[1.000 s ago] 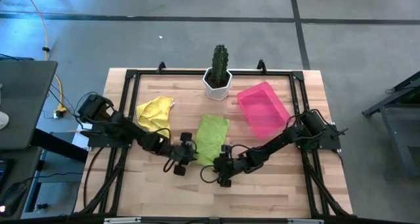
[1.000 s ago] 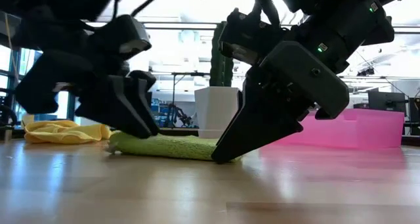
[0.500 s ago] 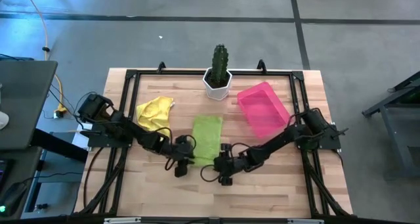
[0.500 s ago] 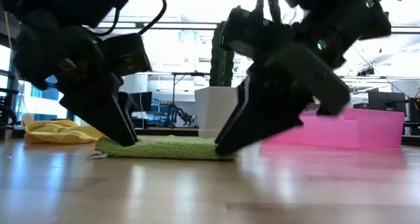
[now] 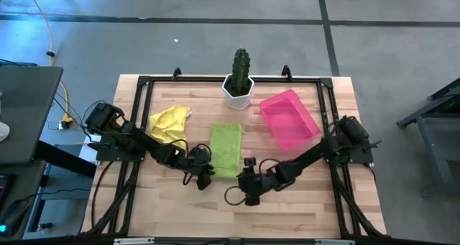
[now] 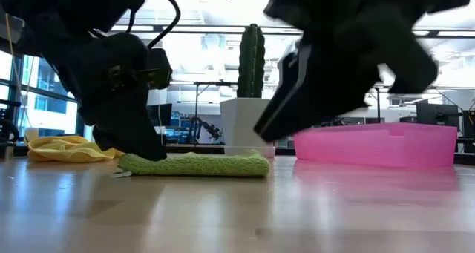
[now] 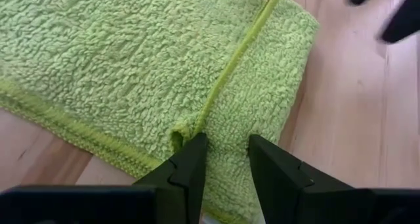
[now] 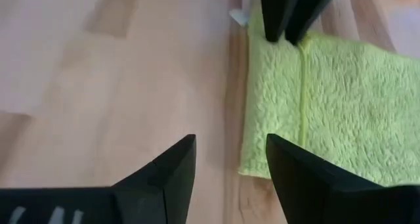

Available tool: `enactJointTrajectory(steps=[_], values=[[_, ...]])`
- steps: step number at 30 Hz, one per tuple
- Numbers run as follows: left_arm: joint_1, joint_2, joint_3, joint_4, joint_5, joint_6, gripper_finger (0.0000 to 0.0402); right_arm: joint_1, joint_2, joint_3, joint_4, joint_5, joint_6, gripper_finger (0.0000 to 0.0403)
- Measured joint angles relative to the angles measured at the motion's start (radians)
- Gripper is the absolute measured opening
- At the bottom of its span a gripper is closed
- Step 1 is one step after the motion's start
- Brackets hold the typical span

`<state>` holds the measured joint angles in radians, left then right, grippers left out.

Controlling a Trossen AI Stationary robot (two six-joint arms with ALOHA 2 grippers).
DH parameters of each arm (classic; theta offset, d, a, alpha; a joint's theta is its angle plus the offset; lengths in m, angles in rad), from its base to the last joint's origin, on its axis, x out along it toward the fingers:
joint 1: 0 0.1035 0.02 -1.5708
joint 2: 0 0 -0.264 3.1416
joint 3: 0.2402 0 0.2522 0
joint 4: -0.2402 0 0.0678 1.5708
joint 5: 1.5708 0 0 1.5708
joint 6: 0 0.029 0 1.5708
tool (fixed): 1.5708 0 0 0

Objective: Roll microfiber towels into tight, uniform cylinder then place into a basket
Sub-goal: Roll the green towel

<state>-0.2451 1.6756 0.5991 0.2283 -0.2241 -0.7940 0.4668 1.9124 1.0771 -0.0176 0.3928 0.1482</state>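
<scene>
The lime green towel [image 5: 226, 150] lies flat on the table, with its near strip folded over along a hem line [image 7: 236, 60]. My left gripper [image 5: 204, 174] is down at the towel's near left corner and is part open. My right gripper [image 5: 248, 180] is open and touches nothing. It hangs above the wood beside the towel's near right corner [image 8: 259, 161] and is raised in the low view [image 6: 297, 112]. The yellow towel [image 5: 169, 123] lies crumpled at the far left. The pink tray [image 5: 289, 119] stands at the far right. My left gripper stands over the green towel's folded-over near strip [image 7: 220, 129] at its left end, its two fingers parted. The cloth puckers beside one finger [image 7: 190, 161]. The fingers slant down from the table's left [image 6: 145, 145]. The towel lies on the table, slack.
A white hexagonal pot with a cactus [image 5: 239, 87] stands at the far edge between the yellow towel and the pink tray. A black frame [image 5: 144, 83] runs round the tabletop. Bare wood lies between the green towel and the near edge [image 5: 237, 216].
The green towel has turned from lying askew to lying square with the table, and it now looks shorter, with its near strip folded over. My right gripper has come off the towel and risen. My left gripper has stayed down at the towel's left end.
</scene>
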Motion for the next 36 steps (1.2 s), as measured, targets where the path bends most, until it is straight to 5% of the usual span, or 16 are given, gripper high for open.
enactJointTrajectory(steps=[7, 21, 33, 36], values=[[-0.010, 0.000, 0.000, 0.001, -0.003, -0.016, 0.0106, -0.021, 0.060, 0.000, 0.004, 0.088, -0.012, 0.0177], [-0.018, 0.000, 0.000, 0.003, -0.002, -0.051, 0.0106, -0.050, 0.097, 0.001, 0.050, 0.074, -0.073, 0.0169], [-0.018, 0.000, 0.000, 0.017, 0.052, -0.068, 0.0106, -0.096, 0.095, 0.004, 0.027, -0.085, 0.083, 0.0014], [-0.019, 0.000, 0.000, 0.035, 0.086, -0.054, 0.0106, -0.115, 0.095, 0.005, 0.038, -0.170, 0.105, 0.0008]])
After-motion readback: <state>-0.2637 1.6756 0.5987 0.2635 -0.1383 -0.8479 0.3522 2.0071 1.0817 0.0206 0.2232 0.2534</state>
